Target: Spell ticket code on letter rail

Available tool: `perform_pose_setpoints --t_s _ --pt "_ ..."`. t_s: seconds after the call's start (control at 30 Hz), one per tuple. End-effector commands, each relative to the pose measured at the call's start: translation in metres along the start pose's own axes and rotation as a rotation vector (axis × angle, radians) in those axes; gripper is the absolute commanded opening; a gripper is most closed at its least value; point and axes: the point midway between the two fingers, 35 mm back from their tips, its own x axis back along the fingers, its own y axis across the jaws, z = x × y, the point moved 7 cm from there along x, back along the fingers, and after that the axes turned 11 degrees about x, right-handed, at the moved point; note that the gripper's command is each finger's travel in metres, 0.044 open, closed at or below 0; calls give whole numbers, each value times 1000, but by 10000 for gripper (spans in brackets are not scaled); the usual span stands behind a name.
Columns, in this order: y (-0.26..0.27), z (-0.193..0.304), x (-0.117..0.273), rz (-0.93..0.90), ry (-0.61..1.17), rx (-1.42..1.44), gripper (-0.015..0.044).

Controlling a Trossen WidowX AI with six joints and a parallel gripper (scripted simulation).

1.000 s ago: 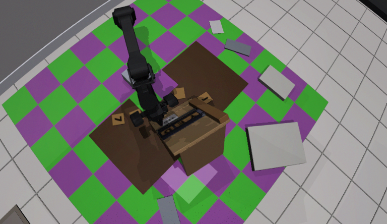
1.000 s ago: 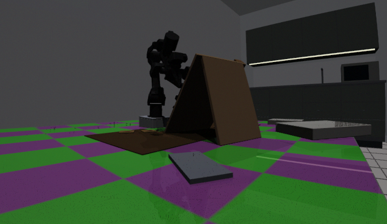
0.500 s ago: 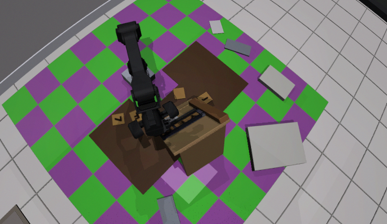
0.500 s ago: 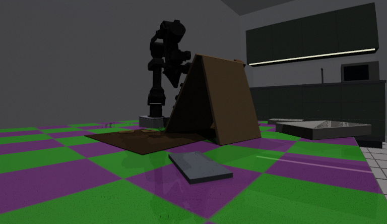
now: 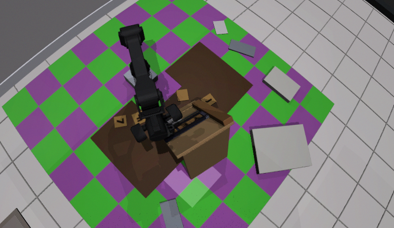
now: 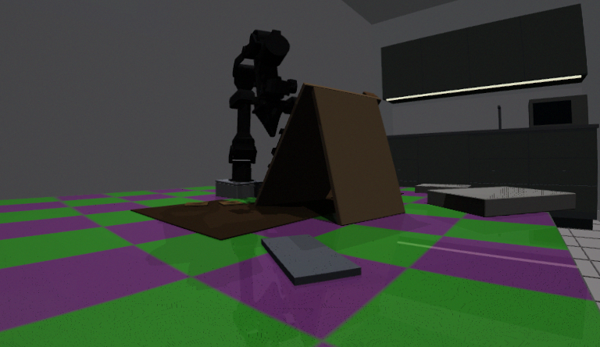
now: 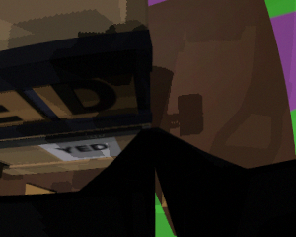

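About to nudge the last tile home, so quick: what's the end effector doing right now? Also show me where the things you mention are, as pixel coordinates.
End effector [image 7: 151, 136]: closed, fingertips together, holding nothing.

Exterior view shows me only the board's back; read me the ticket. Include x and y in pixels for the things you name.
Observer: The ticket [image 7: 84, 148] reads YED in the wrist view.
Operator: Now tell me which letter sits nearest the rail's end by the gripper [image 5: 164, 139] [image 6: 272, 134] [image 7: 151, 136].
Observer: D [image 7: 96, 100], in the wrist view.
Operator: Check whether it touches its neighbour.
Observer: It doesn't; a dark strip of rail [image 5: 185, 129] [image 7: 89, 119] shows between it and the E [image 7: 7, 110].
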Motion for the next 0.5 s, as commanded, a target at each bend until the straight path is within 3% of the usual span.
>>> perform_pose_setpoints --t_s 0.0,0.47 --pt "0 -2 -3 4 -2 0 0" --pt "-2 -7 -8 5 -2 0 0"
